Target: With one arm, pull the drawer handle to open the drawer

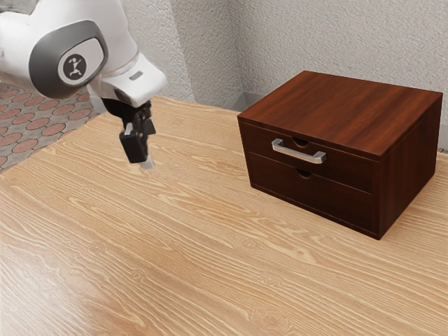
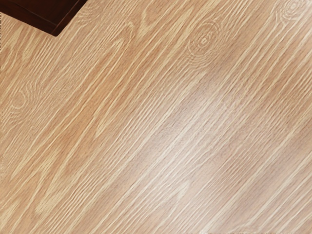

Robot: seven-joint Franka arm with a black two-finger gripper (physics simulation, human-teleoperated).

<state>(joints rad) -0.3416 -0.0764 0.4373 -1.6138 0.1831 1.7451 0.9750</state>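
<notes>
The handle (image 1: 299, 151) was a silver bar on the top drawer (image 1: 336, 162) of a dark wood cabinet (image 1: 350, 112), and both drawer fronts looked pushed in flush. All of that sat well apart from the gripper (image 1: 143, 161), off toward the exterior view's right. The gripper pointed down over the bare table (image 1: 175, 245) with nothing in it. It was side-on from where I stood, so honestly couldn't tell how wide it was. The wrist view caught just a corner of the cabinet (image 2: 44, 12).
</notes>
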